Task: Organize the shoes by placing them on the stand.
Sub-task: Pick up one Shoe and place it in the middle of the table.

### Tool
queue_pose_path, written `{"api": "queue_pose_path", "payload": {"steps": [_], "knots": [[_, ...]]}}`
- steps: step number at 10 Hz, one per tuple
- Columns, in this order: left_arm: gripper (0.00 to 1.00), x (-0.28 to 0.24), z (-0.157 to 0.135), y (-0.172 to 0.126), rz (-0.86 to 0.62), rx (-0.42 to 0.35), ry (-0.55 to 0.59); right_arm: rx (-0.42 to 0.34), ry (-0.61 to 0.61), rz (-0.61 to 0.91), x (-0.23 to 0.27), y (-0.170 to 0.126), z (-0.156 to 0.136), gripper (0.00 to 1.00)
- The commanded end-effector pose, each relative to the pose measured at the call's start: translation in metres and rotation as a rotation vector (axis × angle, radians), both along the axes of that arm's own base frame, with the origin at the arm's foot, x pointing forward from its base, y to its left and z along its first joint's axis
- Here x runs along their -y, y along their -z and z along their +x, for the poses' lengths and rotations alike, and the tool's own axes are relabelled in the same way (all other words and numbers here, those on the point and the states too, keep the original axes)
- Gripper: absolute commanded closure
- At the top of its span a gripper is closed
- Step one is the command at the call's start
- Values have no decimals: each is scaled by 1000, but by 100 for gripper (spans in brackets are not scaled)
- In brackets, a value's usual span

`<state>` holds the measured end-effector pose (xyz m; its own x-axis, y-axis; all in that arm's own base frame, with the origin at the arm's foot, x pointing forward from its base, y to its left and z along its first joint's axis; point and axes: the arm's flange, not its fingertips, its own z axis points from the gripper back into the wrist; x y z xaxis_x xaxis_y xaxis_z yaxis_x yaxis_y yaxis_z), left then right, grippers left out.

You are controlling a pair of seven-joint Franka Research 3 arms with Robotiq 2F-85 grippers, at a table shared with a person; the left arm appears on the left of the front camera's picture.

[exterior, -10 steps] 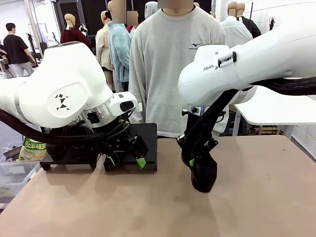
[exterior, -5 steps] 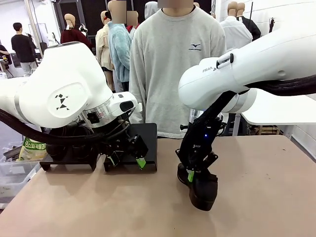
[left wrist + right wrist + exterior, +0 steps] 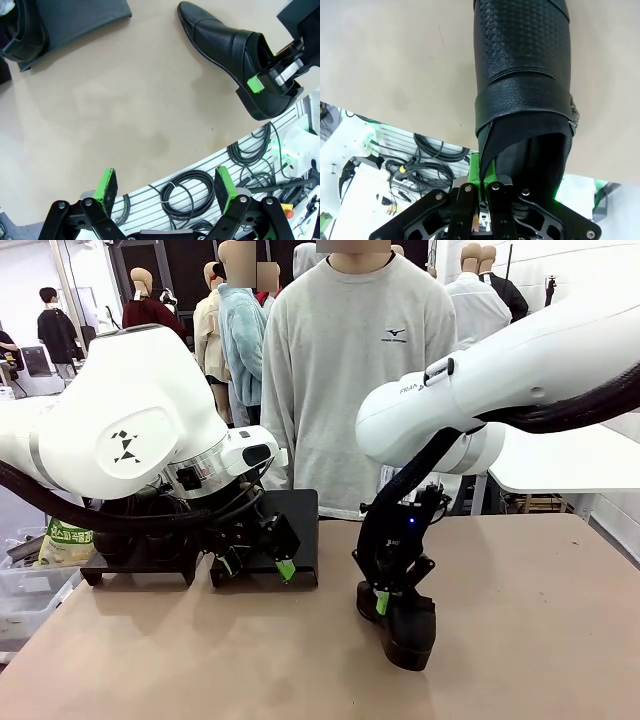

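Front view: shoe (image 3: 408, 628) heel toward camera.

Left gripper (image 3: 258, 563) low at nine o'clock, green pads spread wide, right gripper (image 3: 384, 602) angled down at centre, jaws clamped on a shoe's (image 3: 408, 630) heel rim

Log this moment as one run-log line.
right gripper: shut on shoe, heel off table | left gripper: open, near stand

Shoe (image 3: 20, 37): cut off by left wrist view's top-left corner. Stand (image 3: 298, 530): largely hidden behind left arm (image 3: 130, 440).
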<state>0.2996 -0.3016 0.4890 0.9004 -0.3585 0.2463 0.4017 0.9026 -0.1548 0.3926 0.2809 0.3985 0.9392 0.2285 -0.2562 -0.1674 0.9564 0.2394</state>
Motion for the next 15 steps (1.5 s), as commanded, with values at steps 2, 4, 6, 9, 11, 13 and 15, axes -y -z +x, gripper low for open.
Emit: {"api": "queue_pose_path", "payload": {"steps": [2, 4, 6, 9, 11, 13, 15], "knots": [[0, -2, 0, -1, -5, -10, 5, -67, -42, 95, -2, -3, 13, 85], [0, -2, 0, -1, -5, -10, 5, -115, -60, 107, -1, -1, 20, 46], [0, -2, 0, -1, -5, -10, 5, -150, -58, 112, 0, 1, 26, 7], [0, -2, 0, -1, -5, -10, 5, -143, -54, 145, 4, -2, 27, 0], [0, -2, 0, -1, -5, -10, 5, -141, -61, 157, 6, -4, 26, 0], [0, -2, 0, -1, -5, -10, 5, -90, -90, 203, 8, -9, 19, 0], [0, -2, 0, -1, -5, -10, 5, -129, -55, 119, 3, -3, 27, 0]]}}
